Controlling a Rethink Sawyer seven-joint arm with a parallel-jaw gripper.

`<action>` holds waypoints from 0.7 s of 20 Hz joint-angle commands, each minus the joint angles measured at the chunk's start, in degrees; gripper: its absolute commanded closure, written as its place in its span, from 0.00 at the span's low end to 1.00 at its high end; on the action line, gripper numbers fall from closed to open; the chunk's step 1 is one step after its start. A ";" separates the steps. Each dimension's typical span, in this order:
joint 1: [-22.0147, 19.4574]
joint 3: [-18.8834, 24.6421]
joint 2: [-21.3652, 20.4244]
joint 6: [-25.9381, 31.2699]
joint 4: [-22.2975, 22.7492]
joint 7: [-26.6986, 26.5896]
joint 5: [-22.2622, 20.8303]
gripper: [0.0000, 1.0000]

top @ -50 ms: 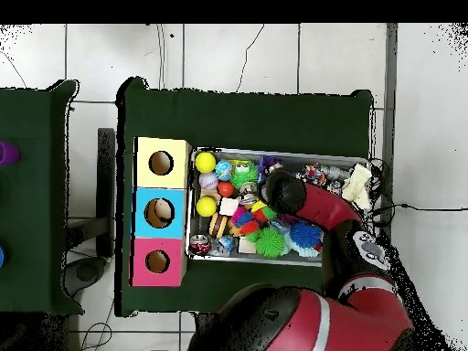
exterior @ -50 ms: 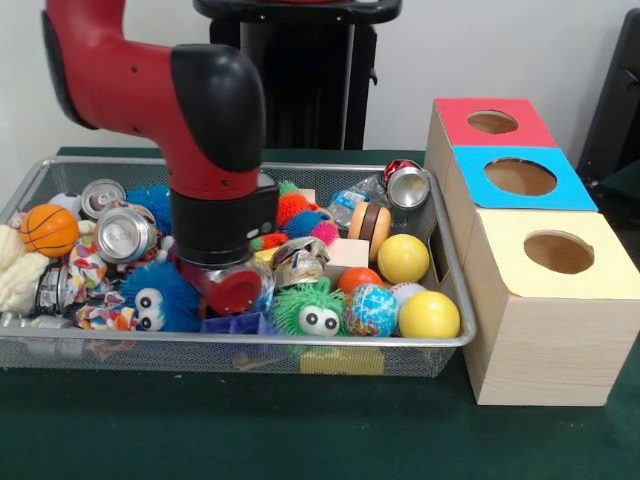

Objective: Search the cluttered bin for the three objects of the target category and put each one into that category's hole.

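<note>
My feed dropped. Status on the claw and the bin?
Claw buried in the bin, state hidden behind the arm. Three box holes look empty. Clutter packed all round: soda can, yellow ball.

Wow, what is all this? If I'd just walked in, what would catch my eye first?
Probably the big red and black robot arm, reaching down into the middle of a wire mesh bin crammed with toys: fuzzy googly-eyed creatures in blue and green, yellow balls, dented cans and a small basketball. Beside the bin stand three wooden boxes, topped red, blue and yellow, each with a round hole.
</note>
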 commanded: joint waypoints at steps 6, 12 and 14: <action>9.76 2.21 4.99 -3.50 6.14 17.42 12.35 1.00; 12.44 0.51 4.99 -4.21 6.92 16.35 17.11 1.00; 12.58 0.54 4.82 -4.30 7.35 15.50 18.08 1.00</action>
